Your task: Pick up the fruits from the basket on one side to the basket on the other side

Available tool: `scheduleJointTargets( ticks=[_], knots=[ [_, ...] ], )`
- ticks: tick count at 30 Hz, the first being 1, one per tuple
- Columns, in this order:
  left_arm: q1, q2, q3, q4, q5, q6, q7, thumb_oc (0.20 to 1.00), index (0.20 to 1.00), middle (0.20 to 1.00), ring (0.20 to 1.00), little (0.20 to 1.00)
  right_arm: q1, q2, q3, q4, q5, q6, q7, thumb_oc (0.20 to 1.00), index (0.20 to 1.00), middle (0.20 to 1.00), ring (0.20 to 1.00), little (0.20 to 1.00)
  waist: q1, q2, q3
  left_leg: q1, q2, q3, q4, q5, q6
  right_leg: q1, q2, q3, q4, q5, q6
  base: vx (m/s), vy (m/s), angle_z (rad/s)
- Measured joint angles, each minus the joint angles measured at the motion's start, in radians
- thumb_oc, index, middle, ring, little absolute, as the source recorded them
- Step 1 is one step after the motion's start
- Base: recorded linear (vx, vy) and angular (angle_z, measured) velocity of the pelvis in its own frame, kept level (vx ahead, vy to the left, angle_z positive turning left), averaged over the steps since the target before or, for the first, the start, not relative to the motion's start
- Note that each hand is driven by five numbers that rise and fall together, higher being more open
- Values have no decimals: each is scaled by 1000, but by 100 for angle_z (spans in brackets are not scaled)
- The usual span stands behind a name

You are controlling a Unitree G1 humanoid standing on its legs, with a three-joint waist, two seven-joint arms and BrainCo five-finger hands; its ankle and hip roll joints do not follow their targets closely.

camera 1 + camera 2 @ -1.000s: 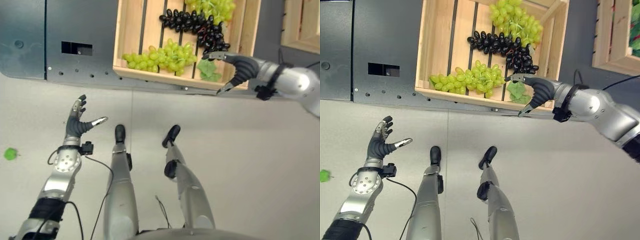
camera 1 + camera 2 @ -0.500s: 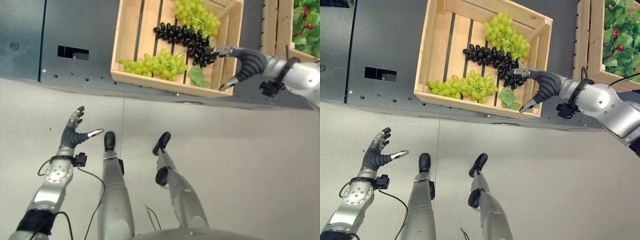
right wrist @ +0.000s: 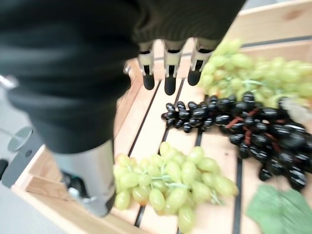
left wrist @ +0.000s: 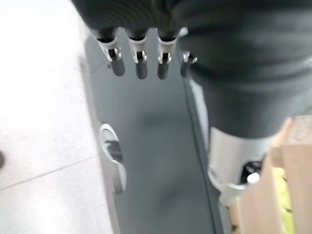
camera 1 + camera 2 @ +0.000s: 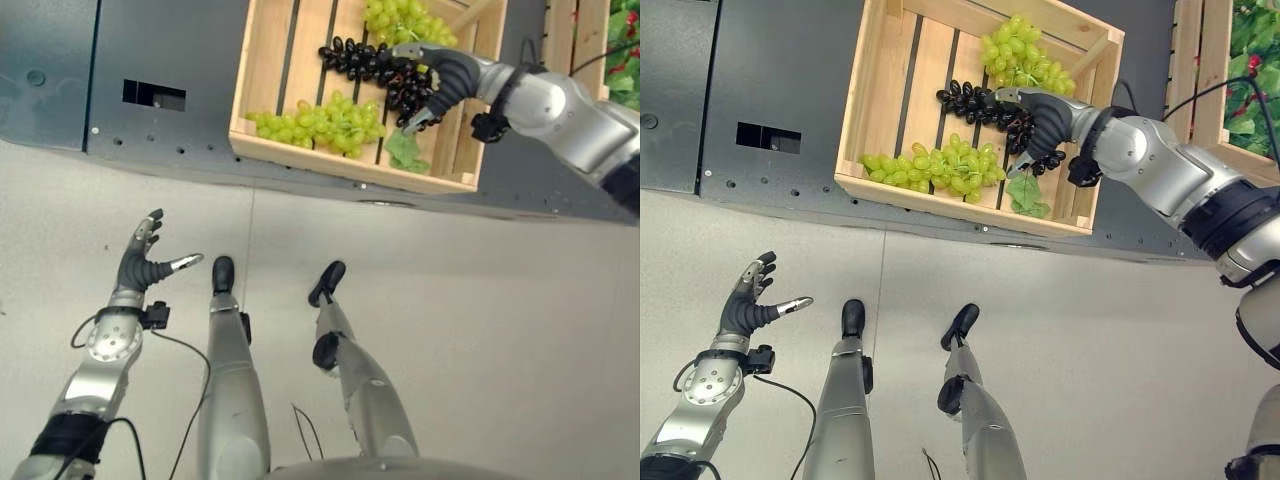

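Reaching into the crate (image 5: 855, 120) at upper centre, right hand (image 5: 1045, 120) hovering open and empty over the black grapes (image 5: 990, 105). Best lowering onto the stem end and curling round the whole bunch. Left hand (image 5: 140, 262) idling open, lower left.

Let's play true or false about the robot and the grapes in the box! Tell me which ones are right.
1. The wooden crate holds both green and black grapes. True.
2. The right robot hand is over the black grapes. True.
3. The left robot hand is holding a bunch of grapes. False: it is open and holds nothing, down over the floor, away from the crate.
4. A green leaf lies in the crate by its near edge. True.
5. There is one bunch of green grapes. False: there are two, the near green bunch and the far green bunch.
6. The right robot hand has lifted the black grapes out of the crate. False: they lie on the crate's slats.
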Motion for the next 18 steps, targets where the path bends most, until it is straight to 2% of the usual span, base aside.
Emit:
scheduleJointTargets(
  ticks=[2, 6, 11, 18],
  knots=[
    [-11, 1, 0, -1, 0, 0, 0, 1000, 1000, 1000, 1000, 1000, -31, 10, 40, 26, -36, 11, 1, 1000, 1000, 1000, 1000, 1000, 10, 1, 1, -1, 0, 1, -4, 0, 0, -4, 0, 0, 0, 0, 0, 0, 0, 0],
    [-24, -2, -21, 1, -8, 0, 0, 1000, 1000, 1000, 1000, 1000, -47, 61, 39, 101, -63, 17, -4, 1000, 1000, 1000, 1000, 1000, 15, 4, 3, -8, -2, 1, -5, 0, 0, -11, -2, 1, 0, -2, 1, 0, 0, 0],
    [-25, -4, -21, 0, -18, 0, 7, 1000, 1000, 1000, 1000, 1000, -57, 87, 38, 98, -82, 20, -7, 1000, 1000, 1000, 1000, 1000, 19, 10, 8, -53, 1, 0, 6, 1, 0, -50, -1, -1, 0, -4, 0, 6, -1, 0],
    [-43, -25, -27, 0, -22, -1, 15, 1000, 1000, 1000, 1000, 1000, -60, 89, 21, 101, -81, 23, -21, 1000, 1000, 1000, 1000, 1000, 30, 52, 38, -96, -5, -11, 4, 1, 0, -88, -2, 1, 0, -1, -3, 9, -2, 2]
  ],
)
